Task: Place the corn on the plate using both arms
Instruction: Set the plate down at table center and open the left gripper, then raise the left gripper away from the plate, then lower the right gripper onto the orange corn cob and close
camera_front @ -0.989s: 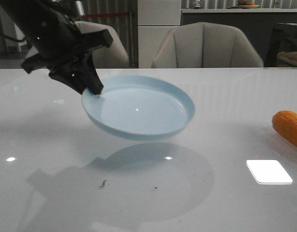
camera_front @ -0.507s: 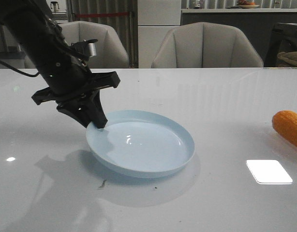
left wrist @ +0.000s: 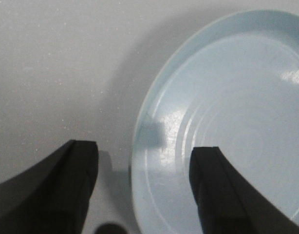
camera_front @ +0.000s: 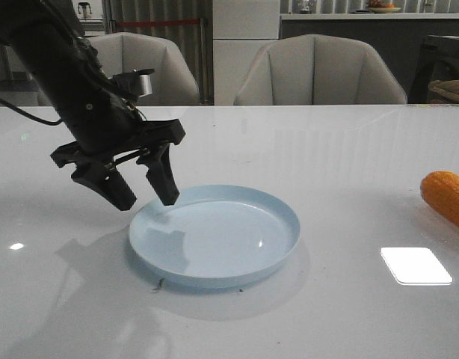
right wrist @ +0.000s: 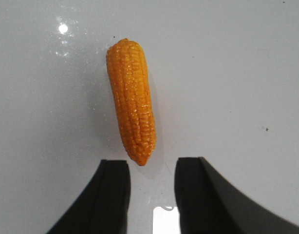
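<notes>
Front view is showing the plate (camera_front: pixel 214 238) sitting flat on the glossy white tabletop (camera_front: pixel 349 314), nearer the camera than anything else on it apart from a few dark specks lying just beside the plate's near rim. Right at the plate's left edge, the left claw (camera_front: pixel 145 199) is hanging with its two dark fingers spread apart, one fingertip standing over the inside of the rim and the other outside it; it is gripping nothing. Left wrist view is confirming this: the left claw (left wrist: pixel 142 165) is straddling the plate (left wrist: pixel 227 117) at its rim, with the fingers casting a shadow on the pale blue surface, and whether either tip is touching the rim cannot be told.

Well to the right of the plate, at the frame's edge, the corn (camera_front: pixel 448 196) is lying on the tabletop, only partly in view. Right wrist view is showing the corn (right wrist: pixel 131 115) lying lengthwise, its tapered end pointing into the gap of the right claw (right wrist: pixel 152 183), whose fingers are standing apart and are not touching it.

Beyond the plate, past the tabletop's far edge, two pale chairs (camera_front: pixel 319 71) are standing.
</notes>
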`<state>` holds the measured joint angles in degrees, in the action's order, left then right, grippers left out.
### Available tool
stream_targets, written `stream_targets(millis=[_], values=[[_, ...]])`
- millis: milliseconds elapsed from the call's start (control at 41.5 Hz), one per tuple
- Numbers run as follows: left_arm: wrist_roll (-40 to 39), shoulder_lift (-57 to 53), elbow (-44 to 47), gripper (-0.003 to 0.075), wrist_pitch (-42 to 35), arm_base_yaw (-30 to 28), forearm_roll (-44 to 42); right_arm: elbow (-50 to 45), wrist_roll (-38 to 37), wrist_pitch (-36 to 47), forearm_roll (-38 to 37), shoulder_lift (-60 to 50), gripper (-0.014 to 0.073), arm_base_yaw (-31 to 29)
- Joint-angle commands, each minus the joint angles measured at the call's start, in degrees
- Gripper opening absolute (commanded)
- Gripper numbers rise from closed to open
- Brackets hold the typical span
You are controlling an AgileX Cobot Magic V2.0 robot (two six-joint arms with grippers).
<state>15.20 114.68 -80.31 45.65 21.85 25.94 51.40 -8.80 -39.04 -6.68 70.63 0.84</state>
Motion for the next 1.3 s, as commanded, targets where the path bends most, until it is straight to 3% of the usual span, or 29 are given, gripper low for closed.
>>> stream_targets(millis=[0,458,699,892,1037,1278], values=[[0.1,-3.1,-1.8,0.0496,-0.9,0.3,1.8,1.9,0.3,2.1,-1.1,-1.1,0.0349,-0.3],[0.1,-3.4,-6.4,0.0496,-0.3,-0.7,2.0,1.9,0.3,2.0,-1.1,-1.1,0.0349,-0.3],[-0.6,-12.5,-9.5,0.0496,-4.7,-0.9,-10.3,1.9,0.3,2.0,-1.1,-1.1,0.0349,-0.3],[-7.5,-23.4,-9.3,0.0496,-8.5,-2.9,-20.7,1.9,0.3,1.9,-1.1,-1.1,0.0349,-0.3],[-15.2,-31.2,-5.1,0.0496,-10.8,-6.4,-30.1,1.9,0.3,1.9,-1.1,-1.1,0.0349,-0.3],[-15.7,-45.1,15.0,0.0496,-21.2,-14.3,-30.7,1.9,0.3,1.9,-1.1,-1.1,0.0349,-0.3]])
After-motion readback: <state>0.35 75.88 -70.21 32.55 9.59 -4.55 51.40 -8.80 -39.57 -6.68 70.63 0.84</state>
